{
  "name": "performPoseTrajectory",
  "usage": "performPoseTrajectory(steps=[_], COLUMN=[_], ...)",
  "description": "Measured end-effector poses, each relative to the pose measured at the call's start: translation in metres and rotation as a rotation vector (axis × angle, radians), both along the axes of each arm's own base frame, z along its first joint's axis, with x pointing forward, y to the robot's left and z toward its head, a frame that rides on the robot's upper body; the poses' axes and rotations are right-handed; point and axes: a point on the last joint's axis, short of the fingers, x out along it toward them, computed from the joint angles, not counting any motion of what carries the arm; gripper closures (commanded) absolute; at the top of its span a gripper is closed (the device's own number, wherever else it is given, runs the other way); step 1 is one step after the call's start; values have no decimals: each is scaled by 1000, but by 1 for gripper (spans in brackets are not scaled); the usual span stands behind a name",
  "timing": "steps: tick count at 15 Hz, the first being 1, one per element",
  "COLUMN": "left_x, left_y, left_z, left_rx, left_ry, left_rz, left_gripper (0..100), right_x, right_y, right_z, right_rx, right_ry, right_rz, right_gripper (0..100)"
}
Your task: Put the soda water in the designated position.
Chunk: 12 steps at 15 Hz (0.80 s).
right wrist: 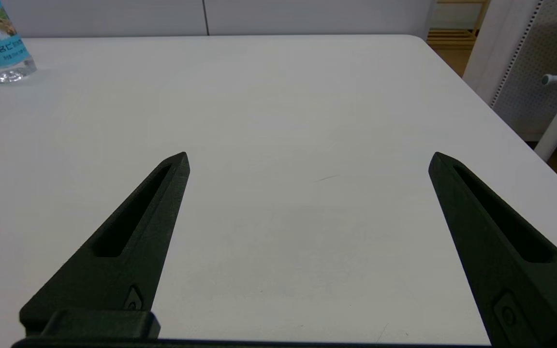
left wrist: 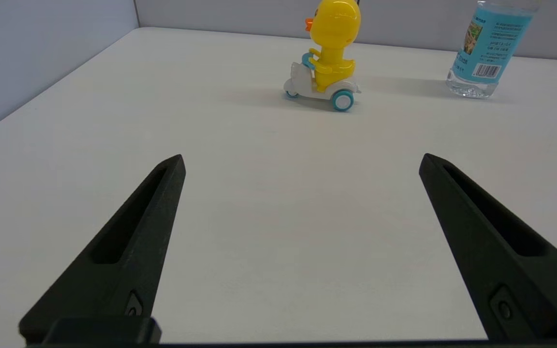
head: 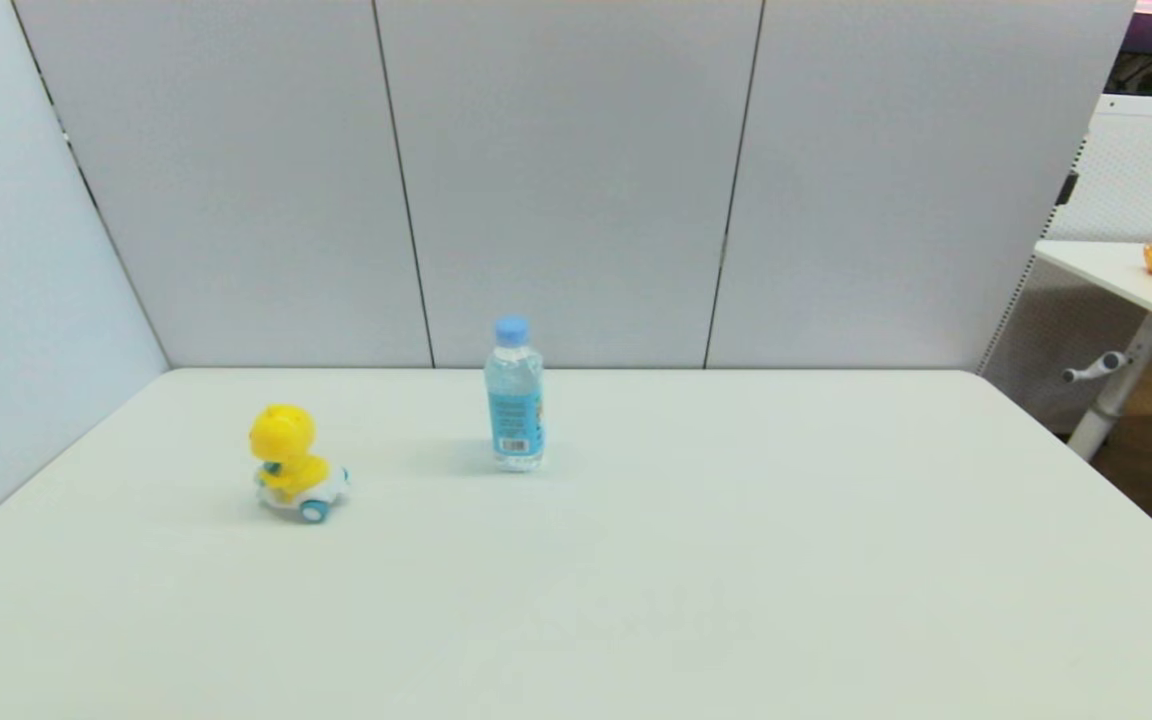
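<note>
So the soda water is standing upright on the white desk, toward the back and a bit left of centre, cap on, barcode patch facing the robot. Nothing is touching it. The yellow duck toy sits well apart on its left, a little nearer the robot, so there's free room on all sides of the bottle for a side approach. Neither arm shows up in the head view, so both look parked back near the robot's edge of the desk. The left end effector has its fingers spread wide with nothing between them, and from its wrist camera both the duck and the bottle are in sight farther out. The right end effector is spread just as wide and empty — its camera only catches the bottle's lower half off at one edge. My guess is the wide stance is just the ready pose before a reach. I can't see any marked target spot on the desk, so where "designated" actually is I can't tell — the grasp hasn't even started yet.
</note>
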Motion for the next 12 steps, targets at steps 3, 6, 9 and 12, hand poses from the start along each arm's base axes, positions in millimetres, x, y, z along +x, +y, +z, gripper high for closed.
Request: performPoseTrajectory(steps=[3,6,9,12], left_x=[0,0,0,0], left_y=[0,0,0,0], left_z=[0,0,0,0], left_rx=[0,0,0,-5], left_ry=[0,0,0,0], left_rz=[0,0,0,0], left_gripper=[0,0,0,0], right_x=[0,0,0,0], right_y=[0,0,0,0], right_z=[0,0,0,0], right_rx=[0,0,0,0], right_ry=[0,0,0,0], right_rz=[0,0,0,0], right_gripper=[0,0,0,0])
